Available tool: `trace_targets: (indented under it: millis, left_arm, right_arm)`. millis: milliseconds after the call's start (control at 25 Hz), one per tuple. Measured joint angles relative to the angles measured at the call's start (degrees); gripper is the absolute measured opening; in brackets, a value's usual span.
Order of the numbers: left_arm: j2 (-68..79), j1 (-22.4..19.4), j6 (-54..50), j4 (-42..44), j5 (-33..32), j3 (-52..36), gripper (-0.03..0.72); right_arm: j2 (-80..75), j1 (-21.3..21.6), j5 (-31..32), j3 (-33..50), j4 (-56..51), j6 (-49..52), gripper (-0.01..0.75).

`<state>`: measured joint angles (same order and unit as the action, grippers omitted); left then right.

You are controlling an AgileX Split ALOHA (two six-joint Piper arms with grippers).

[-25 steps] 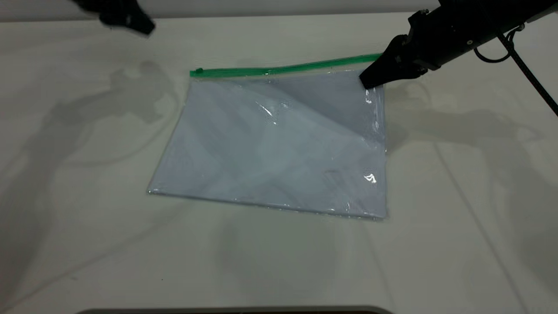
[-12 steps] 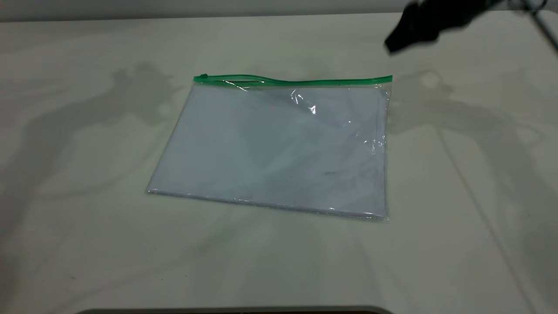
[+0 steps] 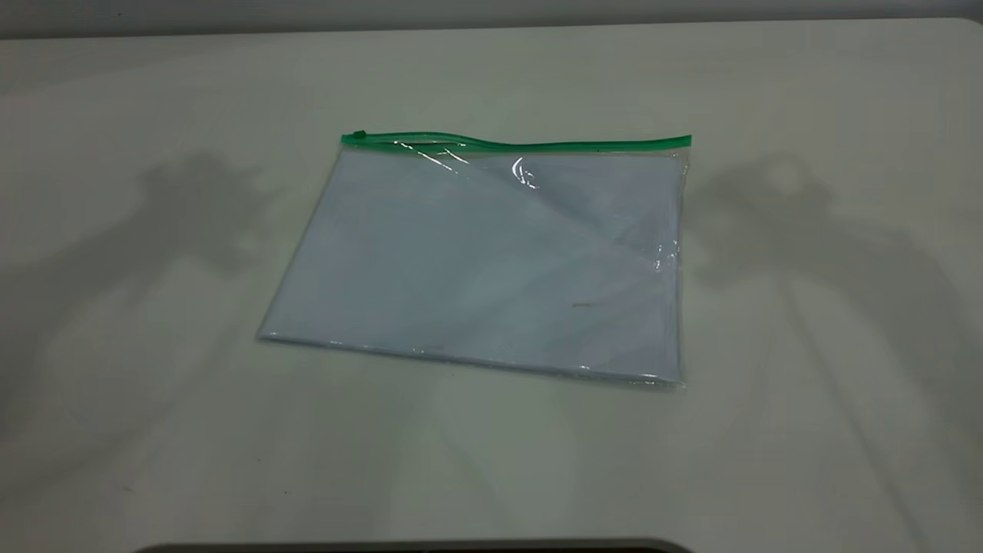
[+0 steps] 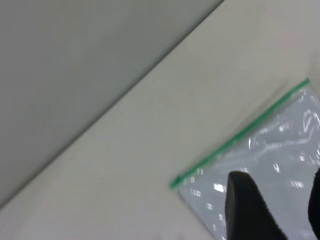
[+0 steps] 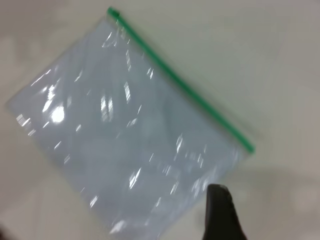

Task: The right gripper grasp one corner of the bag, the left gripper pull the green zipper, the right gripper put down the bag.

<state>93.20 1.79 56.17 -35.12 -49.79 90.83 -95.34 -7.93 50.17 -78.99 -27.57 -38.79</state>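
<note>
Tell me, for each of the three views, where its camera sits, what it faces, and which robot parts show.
Exterior view: high in front of the table, looking down at the bag; no arm shows, only shadows.
Left wrist view: on the left arm, above the bag's green zipper end; a dark finger of the left hand shows, with the edge of a second.
Right wrist view: on the right arm, over the whole bag; one dark finger shows.
All three share the bag and zipper.

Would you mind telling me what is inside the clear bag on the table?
Pale blue-white sheets fill the bag, seen through the clear plastic. How many there are, and anything beneath them, is hidden. The green zipper runs along its far edge.
</note>
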Motion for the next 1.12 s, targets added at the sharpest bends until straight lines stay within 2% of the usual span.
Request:
trace_targets:
  millis: [160,280,440,680,1000,1120]
  left_arm:
    - [-6.7,0.0,-11.1,9.1,-6.6,0.0,0.377]
    - [-10.4,0.0,-18.6,13.8,-10.9,0.0,0.377]
    - [-13.7,0.0,-24.6,17.6,-17.1,-0.1,0.377]
    - [-17.2,0.0,-28.7,18.5,-17.1,-4.0,0.377]
    - [-25.6,0.0,-34.6,22.3,-17.1,-20.9,0.377]
    - [-30.0,0.0,-37.1,24.2,-17.1,-29.4,0.377]
  right_arm:
    - [8.2,-0.1,13.7,0.0,7.8,12.5,0.506]
    - [12.7,-0.1,19.6,0.0,14.5,18.7,0.484]
    - [17.4,-0.1,20.3,2.2,22.2,27.4,0.452]
    - [29.2,-0.1,20.6,12.6,23.5,30.0,0.442]
    - [45.6,-0.1,20.5,31.2,24.0,30.1,0.440]
    - [51.2,-0.1,17.7,38.7,24.0,31.3,0.440]
